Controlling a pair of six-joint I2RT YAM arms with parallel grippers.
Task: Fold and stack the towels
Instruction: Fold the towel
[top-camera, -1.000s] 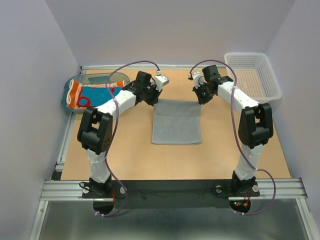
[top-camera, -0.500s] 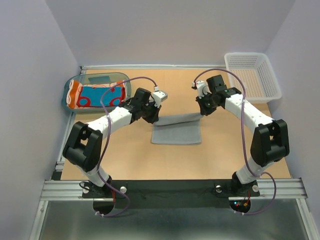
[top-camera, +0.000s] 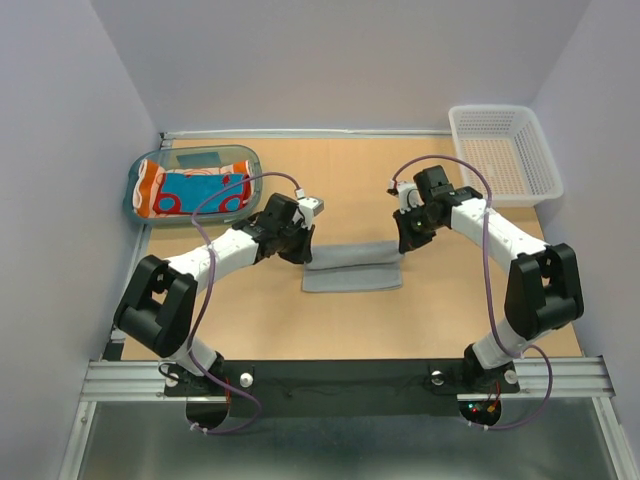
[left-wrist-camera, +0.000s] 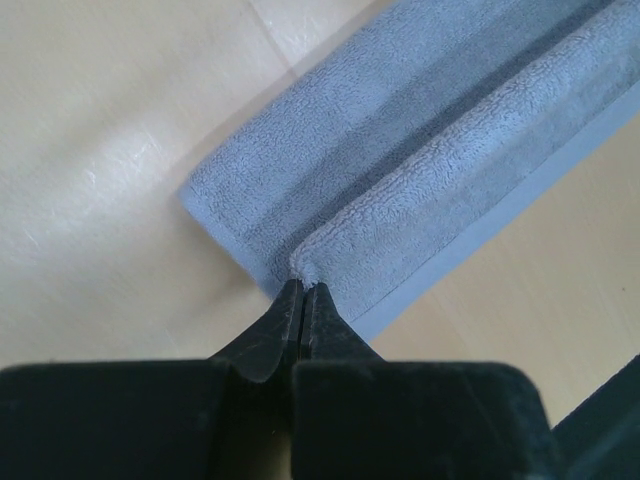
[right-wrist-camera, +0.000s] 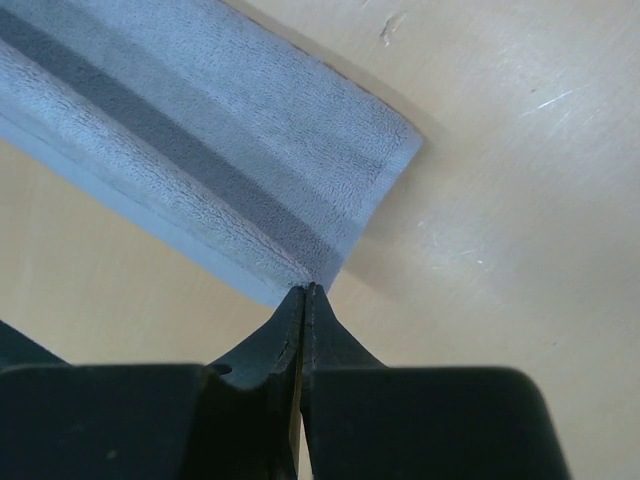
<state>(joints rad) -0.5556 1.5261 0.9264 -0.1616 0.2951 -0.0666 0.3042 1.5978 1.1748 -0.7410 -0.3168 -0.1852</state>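
A plain grey towel lies in the middle of the table, its far edge lifted and carried over toward the near edge. My left gripper is shut on the towel's left corner; the left wrist view shows the pinched corner at my fingertips. My right gripper is shut on the right corner, seen in the right wrist view. An orange, red and teal towel pile lies in the translucent teal tray at the back left.
A white mesh basket stands at the back right corner. Grey walls close the table on three sides. A metal rail runs along the near edge by the arm bases.
Both grippers have pulled the towel's far edge toward the near edge, so the flat towel is now a narrow doubled strip. Both arms have drawn back toward their bases.
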